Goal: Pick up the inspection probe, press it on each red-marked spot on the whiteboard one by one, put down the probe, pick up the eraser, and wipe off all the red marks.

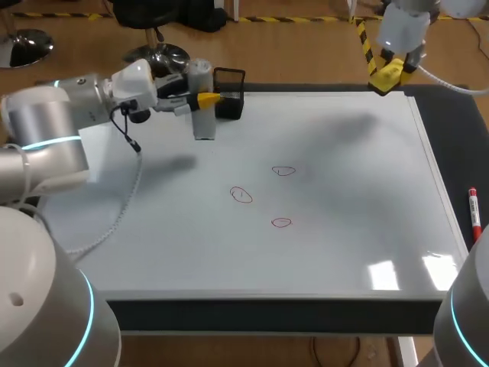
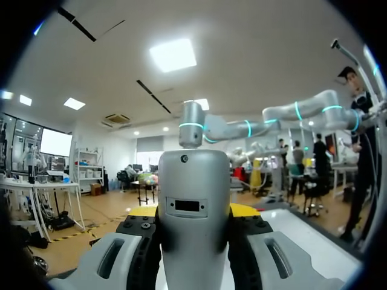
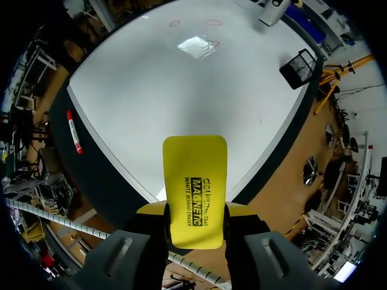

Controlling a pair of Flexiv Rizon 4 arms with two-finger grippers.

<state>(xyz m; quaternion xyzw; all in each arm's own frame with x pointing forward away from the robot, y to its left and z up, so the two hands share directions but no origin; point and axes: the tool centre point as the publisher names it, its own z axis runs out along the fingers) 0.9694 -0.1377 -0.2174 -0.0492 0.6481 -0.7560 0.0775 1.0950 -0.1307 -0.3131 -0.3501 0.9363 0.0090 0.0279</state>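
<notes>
1. The left gripper is clamped on the grey inspection probe. The probe stands upright just beside the black mesh basket, at the far left part of the whiteboard.
2. The right gripper is closed on the yellow eraser and holds it above the far right corner of the board.
3. Three red marks lie unwiped near the middle of the board.
4. I think carrying the probe to a mark is the step in hand. Keep the probe vertical, lower it straight onto the centre of one mark and press gently. Lift it fully before going to the next mark, so the ink does not smear.
</notes>
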